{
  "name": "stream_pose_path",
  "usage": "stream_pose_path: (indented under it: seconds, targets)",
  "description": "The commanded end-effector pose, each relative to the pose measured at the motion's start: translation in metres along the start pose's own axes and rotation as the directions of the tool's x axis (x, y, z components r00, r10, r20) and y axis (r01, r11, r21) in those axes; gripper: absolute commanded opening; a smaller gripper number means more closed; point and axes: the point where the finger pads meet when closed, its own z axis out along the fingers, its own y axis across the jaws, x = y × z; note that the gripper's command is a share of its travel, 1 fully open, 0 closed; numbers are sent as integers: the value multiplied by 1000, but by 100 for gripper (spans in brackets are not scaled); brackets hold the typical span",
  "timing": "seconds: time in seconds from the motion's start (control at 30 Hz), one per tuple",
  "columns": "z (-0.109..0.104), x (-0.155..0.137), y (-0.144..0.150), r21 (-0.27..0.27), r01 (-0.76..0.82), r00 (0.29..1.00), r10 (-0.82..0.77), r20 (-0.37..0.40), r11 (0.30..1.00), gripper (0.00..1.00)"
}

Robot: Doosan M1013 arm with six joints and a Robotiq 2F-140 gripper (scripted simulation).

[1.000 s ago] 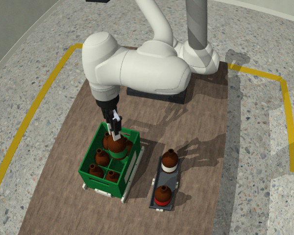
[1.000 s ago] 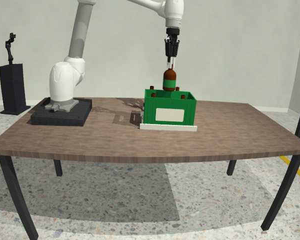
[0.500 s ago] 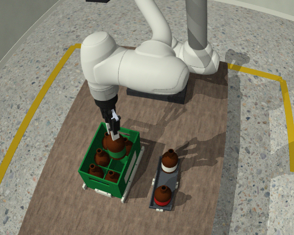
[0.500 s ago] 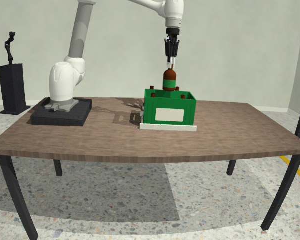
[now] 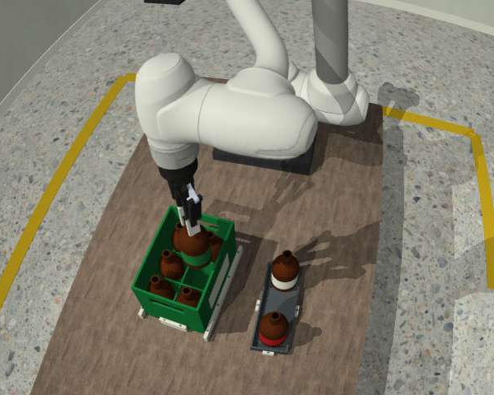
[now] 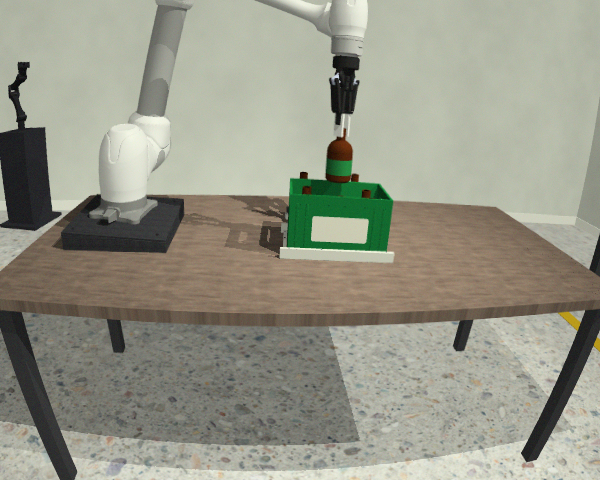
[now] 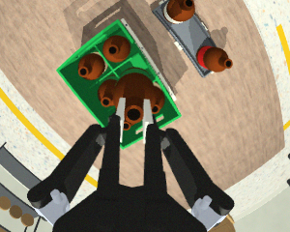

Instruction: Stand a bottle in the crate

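My gripper (image 5: 190, 226) is shut on the neck of a brown bottle with a green band (image 5: 195, 250). It holds the bottle upright, with the base at about the rim of the green crate (image 5: 184, 276); it also shows in the exterior view (image 6: 339, 162) and the wrist view (image 7: 133, 93). Several brown bottles stand in the crate's cells, for example one (image 5: 170, 264) at the left. The grey tray (image 5: 276, 308) holds two upright bottles, one with a white band (image 5: 285, 270) and one with a red band (image 5: 273, 328).
The robot's black base plate (image 6: 122, 227) sits at the table's far end. White brackets (image 6: 336, 254) hold the crate in place. A black stand (image 6: 23, 175) is on the floor at the left. The table edge runs near the crate's front.
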Motion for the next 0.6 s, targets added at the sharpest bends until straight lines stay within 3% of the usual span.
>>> stream_pose_path:
  seconds: [0.0,0.57]
  targets:
    - [0,0,0,0,0,1000,0,0,1000,0]
    - [0,0,0,0,0,1000,0,0,1000,0]
